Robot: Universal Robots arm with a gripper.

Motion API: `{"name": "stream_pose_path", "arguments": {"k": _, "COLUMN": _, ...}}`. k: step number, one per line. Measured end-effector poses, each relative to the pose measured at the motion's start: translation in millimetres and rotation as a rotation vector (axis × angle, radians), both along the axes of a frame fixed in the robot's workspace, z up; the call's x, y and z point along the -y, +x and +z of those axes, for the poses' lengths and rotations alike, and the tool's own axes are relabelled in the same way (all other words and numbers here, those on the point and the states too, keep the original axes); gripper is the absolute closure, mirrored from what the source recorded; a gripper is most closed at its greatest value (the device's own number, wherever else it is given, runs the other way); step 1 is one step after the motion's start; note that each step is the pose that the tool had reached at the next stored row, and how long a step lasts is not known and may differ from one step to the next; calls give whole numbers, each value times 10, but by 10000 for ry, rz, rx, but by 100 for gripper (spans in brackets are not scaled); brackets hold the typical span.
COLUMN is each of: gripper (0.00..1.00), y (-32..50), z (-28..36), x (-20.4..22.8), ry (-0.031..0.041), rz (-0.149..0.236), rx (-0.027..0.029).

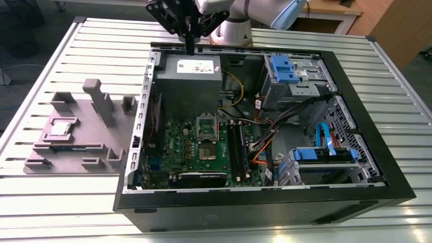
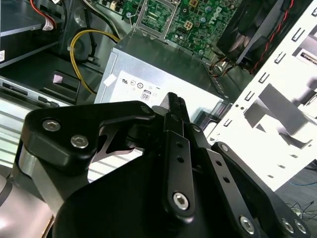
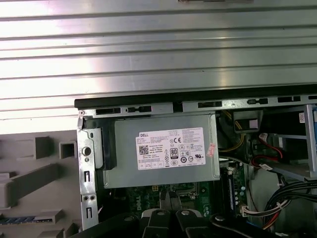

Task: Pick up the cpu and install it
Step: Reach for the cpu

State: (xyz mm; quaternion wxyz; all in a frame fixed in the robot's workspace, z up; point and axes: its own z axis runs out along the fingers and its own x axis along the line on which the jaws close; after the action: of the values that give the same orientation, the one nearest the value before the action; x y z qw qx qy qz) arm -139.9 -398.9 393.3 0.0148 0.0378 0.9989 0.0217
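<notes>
Ribbed metal surface (image 1: 68, 212) is shown bearing a grey tray (image 1: 91, 134) where the cpu (image 1: 60, 127) is laid, well toward the exterior view's left of the pincer (image 1: 190, 49), held closed and empty over the computer case (image 1: 256, 202).

An open computer case (image 1: 256, 207) lay on its side on a ribbed metal surface (image 1: 68, 202). Inside, a grey power supply box (image 1: 192, 76) with a white label sat at the far end, beside a green board (image 1: 202, 147). A yellow cable (image 1: 236, 83) curved next to the box. Two blue drive brackets (image 1: 284, 68) stood toward the exterior view's right. A grey moulded tray (image 1: 68, 164) rested just beside the case on the exterior view's left.
</notes>
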Motion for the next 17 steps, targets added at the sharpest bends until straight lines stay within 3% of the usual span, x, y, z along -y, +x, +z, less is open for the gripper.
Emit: {"name": "stream_pose_path", "arguments": {"k": 17, "gripper": 89, "y": -150, "z": 0, "x": 0, "ry": 0, "rz": -1, "rx": 1}}
